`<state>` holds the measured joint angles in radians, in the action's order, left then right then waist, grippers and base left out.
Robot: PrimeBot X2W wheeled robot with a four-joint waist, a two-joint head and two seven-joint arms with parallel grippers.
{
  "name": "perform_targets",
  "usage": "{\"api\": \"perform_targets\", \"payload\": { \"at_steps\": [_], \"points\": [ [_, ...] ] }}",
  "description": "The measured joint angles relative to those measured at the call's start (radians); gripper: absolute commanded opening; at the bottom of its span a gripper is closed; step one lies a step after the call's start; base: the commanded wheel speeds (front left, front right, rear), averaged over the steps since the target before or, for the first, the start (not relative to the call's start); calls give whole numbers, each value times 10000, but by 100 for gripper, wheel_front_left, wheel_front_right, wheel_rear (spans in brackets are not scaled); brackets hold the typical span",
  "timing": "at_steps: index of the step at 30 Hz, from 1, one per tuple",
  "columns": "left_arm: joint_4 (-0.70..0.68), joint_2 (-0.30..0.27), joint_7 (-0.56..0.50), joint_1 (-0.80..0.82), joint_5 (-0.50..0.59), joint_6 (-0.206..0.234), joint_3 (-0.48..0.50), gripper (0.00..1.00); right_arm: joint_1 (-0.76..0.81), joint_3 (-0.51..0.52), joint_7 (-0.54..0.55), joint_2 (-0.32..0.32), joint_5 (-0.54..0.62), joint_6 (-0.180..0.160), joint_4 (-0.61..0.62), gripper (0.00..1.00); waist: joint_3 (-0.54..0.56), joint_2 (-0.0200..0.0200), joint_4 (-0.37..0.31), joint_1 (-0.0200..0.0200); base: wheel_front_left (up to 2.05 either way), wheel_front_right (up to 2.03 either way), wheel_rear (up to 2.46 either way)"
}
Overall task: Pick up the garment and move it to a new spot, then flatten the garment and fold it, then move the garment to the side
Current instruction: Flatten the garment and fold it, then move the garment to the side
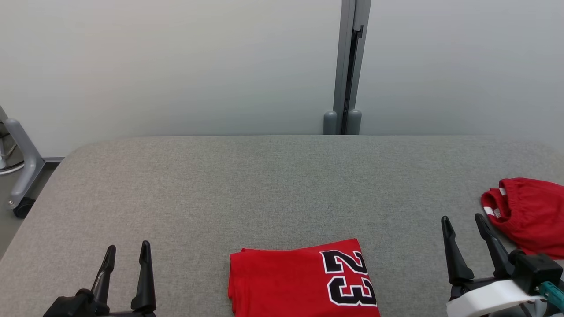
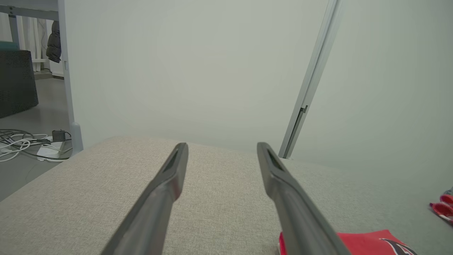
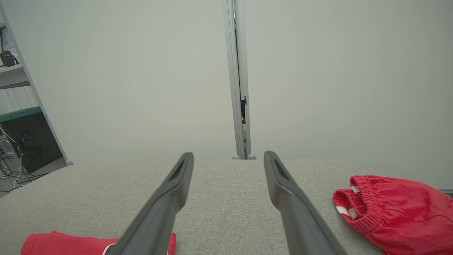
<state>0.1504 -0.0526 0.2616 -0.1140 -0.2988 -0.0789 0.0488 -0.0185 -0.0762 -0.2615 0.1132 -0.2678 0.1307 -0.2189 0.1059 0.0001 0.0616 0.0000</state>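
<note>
A red jersey (image 1: 299,279) with a black "23" lies folded flat at the near middle of the grey table (image 1: 264,185); its corner shows in the left wrist view (image 2: 368,242) and in the right wrist view (image 3: 70,244). My left gripper (image 1: 128,248) stands open at the lower left, well apart from the jersey, with nothing between its fingers (image 2: 170,177). To the jersey's right my right gripper (image 1: 462,220) is open and holds nothing, its fingers (image 3: 279,184) pointing across the table.
A second red garment (image 1: 528,213) with a white-striped elastic waistband lies crumpled at the table's right edge, close to my right gripper (image 3: 396,209). A grey partition post (image 1: 348,66) rises behind the table. A chair leg (image 1: 20,171) and floor cables (image 2: 24,143) lie off the left.
</note>
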Motion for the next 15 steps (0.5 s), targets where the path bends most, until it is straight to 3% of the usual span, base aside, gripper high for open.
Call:
{"api": "perform_targets", "payload": {
  "at_steps": [8,15],
  "points": [
    [42,13,0,14,58,-38,-29,100,-79,-194,42,-10,63,0,-525,100,-8,0,157,0,0,0,0],
    [140,25,0,176,73,-88,-151,100,-898,-1392,1273,-102,-491,0,-1921,100,-73,0,409,0,0,0,0]
  ]
}}
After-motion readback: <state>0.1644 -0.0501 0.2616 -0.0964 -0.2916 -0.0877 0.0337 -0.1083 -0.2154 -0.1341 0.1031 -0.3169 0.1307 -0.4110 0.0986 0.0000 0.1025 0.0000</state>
